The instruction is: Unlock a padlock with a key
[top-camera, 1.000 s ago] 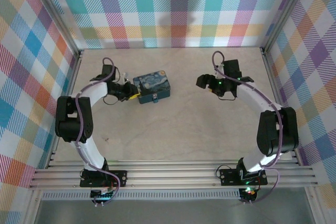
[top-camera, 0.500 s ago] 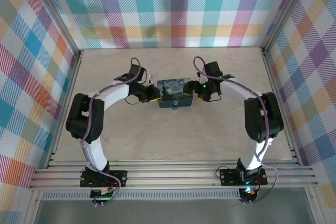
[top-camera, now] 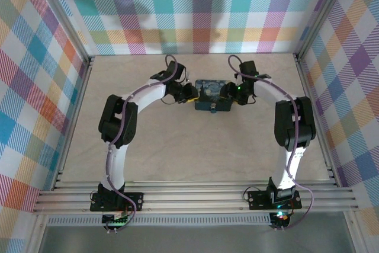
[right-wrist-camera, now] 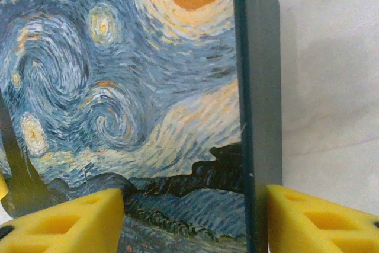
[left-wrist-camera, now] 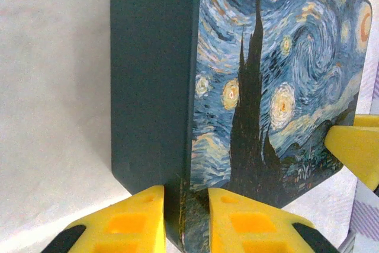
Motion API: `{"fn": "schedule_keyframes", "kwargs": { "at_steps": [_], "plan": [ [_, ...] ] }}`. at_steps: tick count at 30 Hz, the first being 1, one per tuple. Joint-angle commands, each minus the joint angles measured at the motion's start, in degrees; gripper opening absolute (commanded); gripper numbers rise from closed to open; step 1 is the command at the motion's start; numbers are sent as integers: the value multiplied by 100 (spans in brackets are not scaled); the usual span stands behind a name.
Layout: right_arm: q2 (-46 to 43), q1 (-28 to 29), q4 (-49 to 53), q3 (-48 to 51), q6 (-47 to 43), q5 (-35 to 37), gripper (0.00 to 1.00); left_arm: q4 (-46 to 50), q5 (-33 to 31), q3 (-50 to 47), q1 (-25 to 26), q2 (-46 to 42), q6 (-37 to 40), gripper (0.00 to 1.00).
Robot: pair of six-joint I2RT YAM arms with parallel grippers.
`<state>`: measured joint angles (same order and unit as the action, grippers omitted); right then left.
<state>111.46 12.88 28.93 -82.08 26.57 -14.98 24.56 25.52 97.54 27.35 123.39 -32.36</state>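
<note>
The blue starry-night tin (top-camera: 213,95) lies at mid-table toward the back. My left gripper (top-camera: 190,93) meets its left end. In the left wrist view that gripper (left-wrist-camera: 185,220) is shut on the tin's (left-wrist-camera: 237,87) near corner, which fills the narrow gap between its yellow fingers (left-wrist-camera: 133,220). My right gripper (top-camera: 228,92) is at the tin's right end. In the right wrist view it (right-wrist-camera: 195,223) stands open, straddling the tin's (right-wrist-camera: 148,87) edge with one finger over the lid and one outside the side wall. A tiny bluish piece (top-camera: 211,109), maybe the padlock, sticks out from the tin's near side. The key is out of view.
Checked walls enclose the pale marble-look table (top-camera: 177,146) on three sides, with aluminium rails (top-camera: 195,197) along the near edge. The right gripper's yellow finger (left-wrist-camera: 355,152) shows at the tin's far edge in the left wrist view.
The left gripper has carried the tin from the left side rightward to the middle. The right gripper swung in to the tin's right end.
</note>
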Motion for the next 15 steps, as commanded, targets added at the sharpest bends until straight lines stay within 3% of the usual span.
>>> {"fn": "schedule_keyframes", "kwargs": {
  "at_steps": [1, 10, 15],
  "plan": [
    [283, 141, 57, -587, 52, -889, 62, 197, 236, 647, 463, 624, -254, 22],
    [1308, -117, 570, -1969, 4, -1193, 65, 616, -45, 1582, 438, 1217, -296, 25],
    [1387, -128, 699, -2333, -33, -1118, 75, 938, -318, 1771, 403, 1201, -153, 33]
  ]
}}
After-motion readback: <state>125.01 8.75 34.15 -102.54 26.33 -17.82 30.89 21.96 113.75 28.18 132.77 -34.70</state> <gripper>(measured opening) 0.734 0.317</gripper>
